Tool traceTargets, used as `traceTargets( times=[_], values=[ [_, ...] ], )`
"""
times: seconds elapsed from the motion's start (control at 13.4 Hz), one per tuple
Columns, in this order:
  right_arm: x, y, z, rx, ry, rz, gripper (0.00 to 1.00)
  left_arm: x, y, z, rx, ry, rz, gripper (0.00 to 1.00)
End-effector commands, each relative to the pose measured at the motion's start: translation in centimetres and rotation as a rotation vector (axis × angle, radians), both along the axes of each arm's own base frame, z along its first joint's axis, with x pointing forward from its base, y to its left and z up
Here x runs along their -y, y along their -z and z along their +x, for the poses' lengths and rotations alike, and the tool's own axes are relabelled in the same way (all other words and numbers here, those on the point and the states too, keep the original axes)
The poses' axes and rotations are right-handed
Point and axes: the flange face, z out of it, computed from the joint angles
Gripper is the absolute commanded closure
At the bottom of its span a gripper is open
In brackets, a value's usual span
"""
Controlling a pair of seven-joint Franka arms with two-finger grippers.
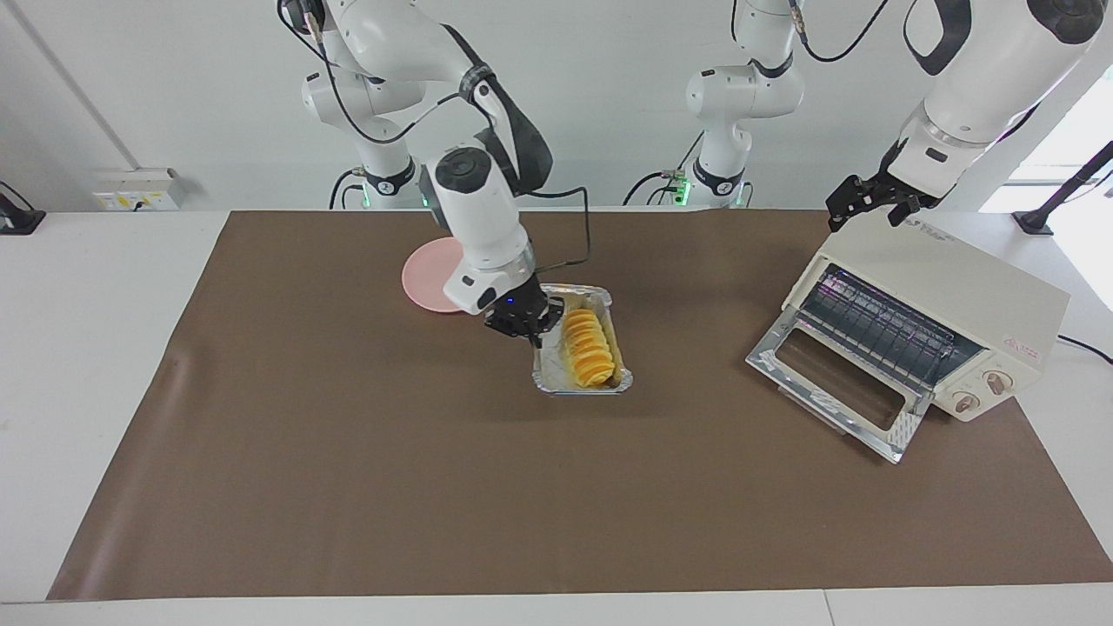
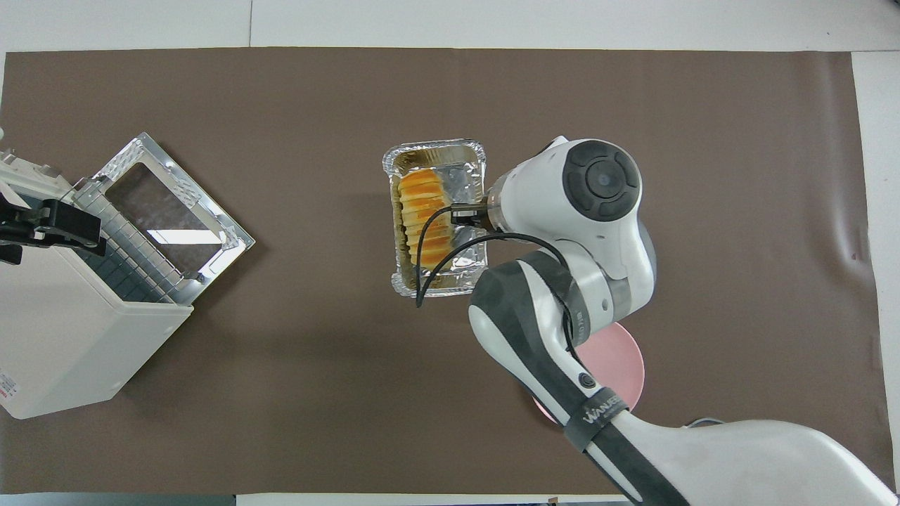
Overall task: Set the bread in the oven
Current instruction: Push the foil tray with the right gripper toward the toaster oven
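The bread (image 1: pixel 589 349) lies lengthwise in a silver foil tray (image 1: pixel 548 380), along the tray wall toward the left arm's end of the worktop (image 1: pixel 348 487), its ridged golden top facing up. The right pincer (image 1: pixel 524 321) is clamped tight on the tray's other long wall, the one toward the right arm's end, so the bread sits just beside its fingertips without touching them, with a strip of bare foil floor between. From above, the same pincer (image 2: pixel 470 216) meets the tray (image 2: pixel 434 149) about midway along that wall and the bread (image 2: pixel 423 218) runs parallel to it. The tray hangs clear above the brown mat. Taking the tray as landmark: a pink plate (image 1: pixel 424 276) lies nearer to the robots and toward the right arm's end, partly hidden by the right arm; the oven (image 1: pixel 948 300) stands well apart from the tray toward the left arm's end, its glass door (image 1: pixel 833 381) dropped open toward the mat and the wire rack showing inside. The left pincer (image 1: pixel 869 202) waits over the oven's top near its door side, spread wide and holding nothing.
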Motion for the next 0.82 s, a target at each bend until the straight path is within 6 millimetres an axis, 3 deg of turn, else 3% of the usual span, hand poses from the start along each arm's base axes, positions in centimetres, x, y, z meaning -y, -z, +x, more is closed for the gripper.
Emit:
traceTargets(
  times=[0.0,0.3,0.45,0.52,0.6,0.67,0.75],
  values=[
    [-5.9,3.8,1.4,-0.042,0.055,0.036,1.00,-0.2,-0.5,-0.4,0.017,0.005,0.013,0.00],
    [-9.0,8.2,0.1,-0.027,0.068,0.058,1.00,-0.2,-0.5,-0.4,0.017,0.005,0.013,0.00],
    [-9.7,9.1,-0.4,-0.028,0.076,0.060,1.00,-0.2,-0.5,-0.4,0.017,0.005,0.013,0.00],
    [-9.3,9.2,-0.3,-0.039,0.077,0.047,0.68,-0.2,-0.5,-0.4,0.017,0.005,0.013,0.00],
    [-9.1,9.1,-0.3,-0.054,0.065,0.021,0.13,-0.2,-0.5,-0.4,0.017,0.005,0.013,0.00],
    [-8.9,8.8,-0.3,-0.067,0.044,-0.016,0.00,-0.2,-0.5,-0.4,0.017,0.005,0.013,0.00],
    [-8.8,7.3,-0.1,-0.052,0.018,-0.049,0.00,-0.2,-0.5,-0.4,0.017,0.005,0.013,0.00]
  ],
)
